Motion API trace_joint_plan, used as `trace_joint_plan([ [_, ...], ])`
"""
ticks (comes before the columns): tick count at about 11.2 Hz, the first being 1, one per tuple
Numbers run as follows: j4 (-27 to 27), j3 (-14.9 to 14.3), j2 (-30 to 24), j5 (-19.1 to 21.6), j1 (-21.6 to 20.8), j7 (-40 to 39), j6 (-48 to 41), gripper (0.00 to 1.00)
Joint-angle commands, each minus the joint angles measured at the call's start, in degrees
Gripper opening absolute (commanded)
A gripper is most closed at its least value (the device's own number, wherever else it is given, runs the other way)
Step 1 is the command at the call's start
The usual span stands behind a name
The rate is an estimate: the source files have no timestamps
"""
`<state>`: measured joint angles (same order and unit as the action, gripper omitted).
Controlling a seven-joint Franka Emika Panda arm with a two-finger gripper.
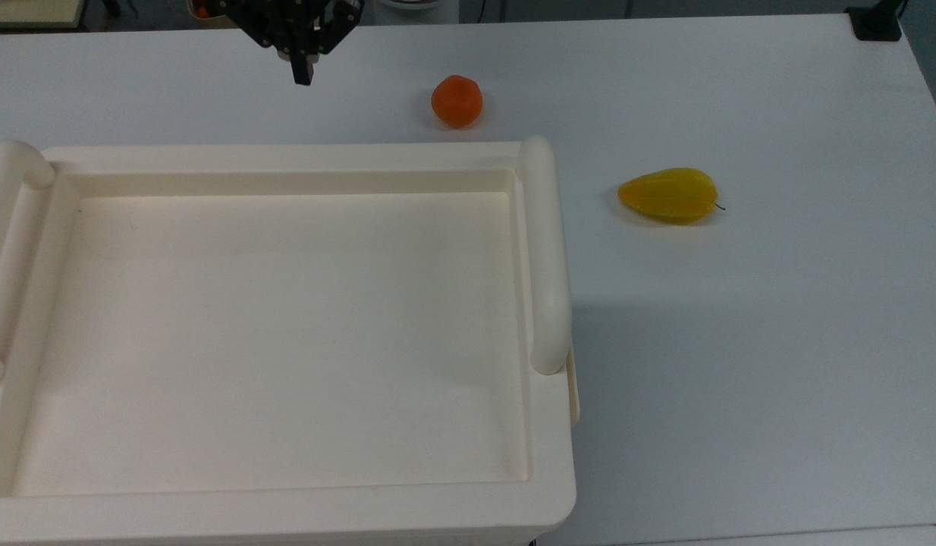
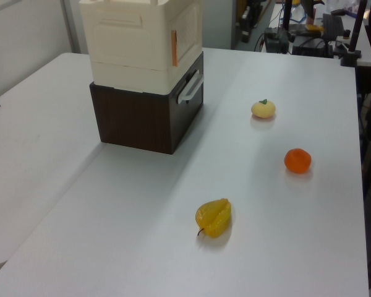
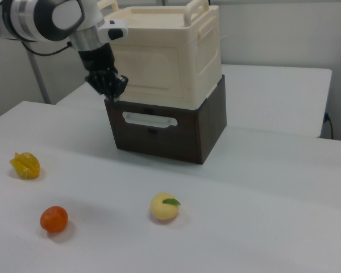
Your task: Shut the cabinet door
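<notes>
The cabinet (image 3: 165, 51) is a big cream box with a recessed top and rounded bar handles, sitting on a dark brown drawer unit (image 3: 167, 128) on the white table (image 1: 741, 341). In the right view its front face carries the cabinet door (image 3: 150, 71), a raised-rim panel that lies flush with the body, with no gap showing along its edges; in the left view the same face runs straight down past a reddish-brown hinge mark (image 2: 174, 48), and nothing juts out from it. Judging by that, the door looks already shut, though the latch side is seen at a slant in both side views, so it may not be pressed fully home. The gripper (image 3: 115, 92) hangs just in front of the door's edge at the right view's left, apart from the panel and not touching it; in the top view it sits beyond the cabinet's far rim, above bare table. Its fingers come together into one narrow point, closed on nothing. Three fruits lie well apart from the cabinet: an orange (image 1: 457, 101), a yellow star fruit (image 1: 669, 195) and a pale yellow fruit with a green leaf (image 3: 163, 207), none of them in the door's path. So the main work appears done; what seems left is at most a confirming nudge on the panel, and otherwise drawing the arm clear
</notes>
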<state>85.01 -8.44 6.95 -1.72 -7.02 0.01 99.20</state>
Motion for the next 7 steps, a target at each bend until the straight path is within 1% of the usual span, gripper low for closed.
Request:
trace_joint_plan([
  [1, 7.2, -0.3, -5.9, -2.4, -1.3, -6.6, -3.9, 0.0],
  [2, 9.5, -0.3, -6.8, -3.5, -1.1, -6.9, -3.5, 0.0],
  [3, 10.0, -0.3, -6.8, -3.5, -0.9, -6.9, -3.5, 0.01],
  [4, 9.7, -0.6, -6.9, -3.5, -0.6, -6.9, -3.7, 0.03],
  [5, 9.7, -0.9, -6.9, -3.0, -0.5, -6.8, -3.7, 0.11],
  [6, 9.7, -0.9, -6.9, -2.8, -0.5, -6.4, -4.0, 0.34],
  [7, 9.7, -0.9, -6.9, -2.8, -0.5, -6.0, -4.1, 0.73],
])
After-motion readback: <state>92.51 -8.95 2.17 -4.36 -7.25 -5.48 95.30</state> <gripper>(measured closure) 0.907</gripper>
